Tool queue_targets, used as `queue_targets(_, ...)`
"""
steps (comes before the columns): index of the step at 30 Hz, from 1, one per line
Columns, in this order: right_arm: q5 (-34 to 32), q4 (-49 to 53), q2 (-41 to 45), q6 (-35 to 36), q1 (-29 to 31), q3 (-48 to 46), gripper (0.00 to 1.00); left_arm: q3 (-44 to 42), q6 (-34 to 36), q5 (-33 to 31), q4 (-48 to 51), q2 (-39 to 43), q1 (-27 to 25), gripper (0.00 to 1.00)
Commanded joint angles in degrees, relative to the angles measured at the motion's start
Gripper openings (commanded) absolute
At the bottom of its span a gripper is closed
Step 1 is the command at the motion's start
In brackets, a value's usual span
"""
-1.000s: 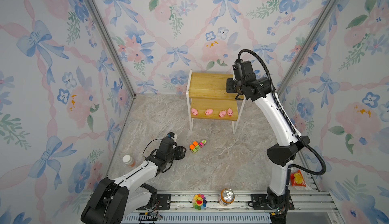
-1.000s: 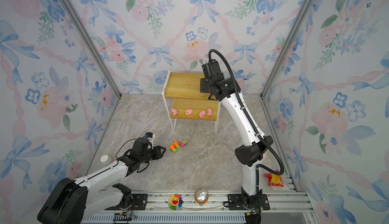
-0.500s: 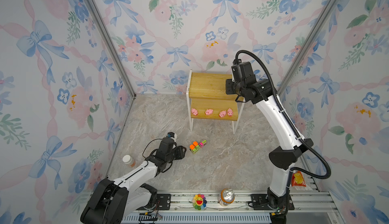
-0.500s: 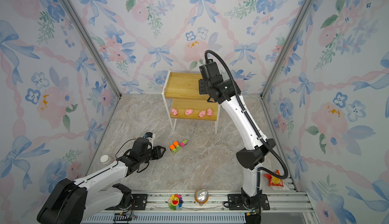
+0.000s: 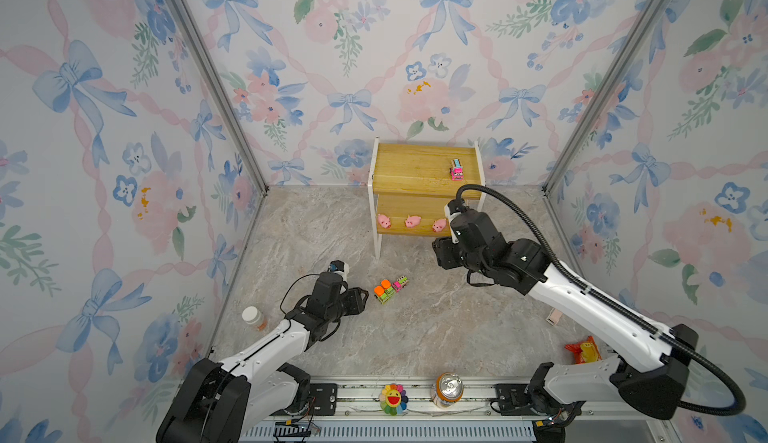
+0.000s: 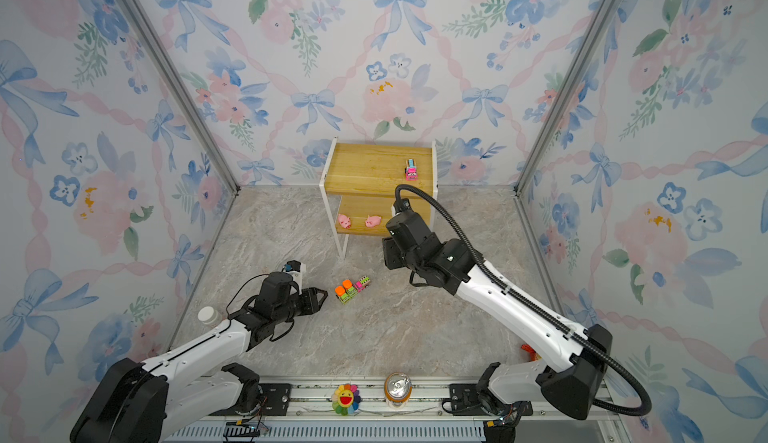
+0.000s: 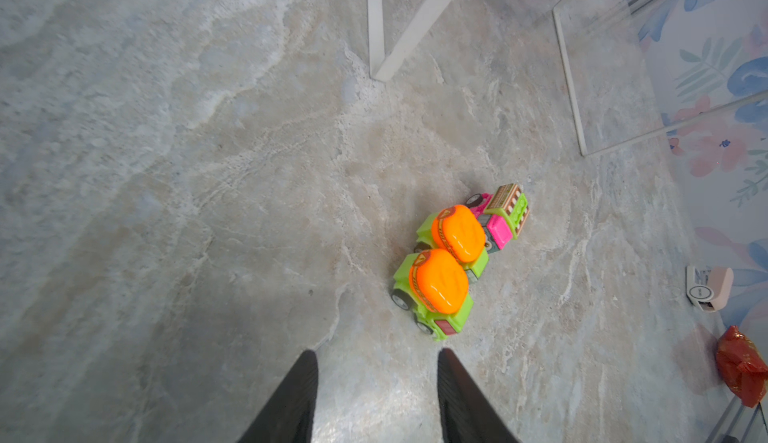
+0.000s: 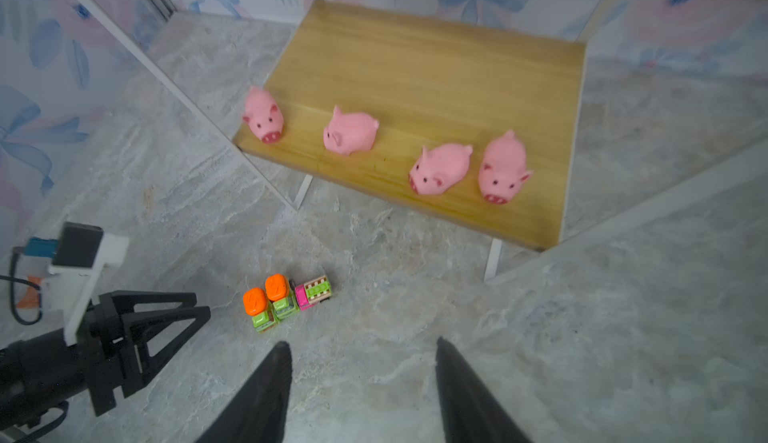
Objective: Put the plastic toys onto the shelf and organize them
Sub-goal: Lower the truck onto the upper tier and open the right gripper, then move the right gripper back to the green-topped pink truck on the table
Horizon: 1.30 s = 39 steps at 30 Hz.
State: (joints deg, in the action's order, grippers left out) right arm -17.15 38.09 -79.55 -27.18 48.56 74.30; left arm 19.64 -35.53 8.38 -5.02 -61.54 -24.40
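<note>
The shelf stands at the back wall. One pink truck sits on its top board. Several pink pigs line the front of the lower board; in both top views my right arm hides part of that row. On the floor, two green trucks with orange tops and a pink truck touch in a cluster. My left gripper is open and empty, just short of the nearest green truck. My right gripper is open and empty above the floor in front of the shelf.
A drink can and a rainbow flower sit on the front rail. A red snack packet and a small pinkish device lie at the right wall. A white-capped bottle stands at the left wall.
My right arm has come away from the shelf's top board and dropped down in front of the shelf, leaving the pink truck there; its jaws have opened wider. The left arm has not moved.
</note>
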Motion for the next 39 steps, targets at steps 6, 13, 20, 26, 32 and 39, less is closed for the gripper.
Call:
queue_targets(6, 1.78, -4.67, -13.34, -11.03, 4.33, -1.84, 0.57, 0.24, -0.08, -0.01, 1.91, 2.31, -0.3, 0.48)
queue_targets(13, -0.43, -3.38, -24.7, -14.06, 5.93, 2.86, 0.56, -0.02, -0.16, -0.99, 3.45, 4.03, -0.3, 0.48)
queue_targets(20, 0.45, -8.08, -28.75, -19.3, 7.35, 3.24, 0.6, 0.05, 0.11, -1.11, 3.43, 3.24, -0.31, 0.48)
queue_targets(26, -2.09, -9.85, -31.78, -24.2, 8.92, 4.93, 0.63, -0.03, 0.37, -0.69, 3.42, 3.09, -0.33, 0.48)
queue_targets(32, -3.35, -10.71, -33.6, -26.33, 8.77, 5.06, 0.64, -0.22, 0.72, -0.99, 3.45, 3.77, -0.29, 0.48)
queue_targets(39, -3.77, -11.91, -34.87, -26.72, 8.13, 4.68, 0.64, -0.2, 0.87, -1.08, 3.41, 2.99, -0.3, 0.48)
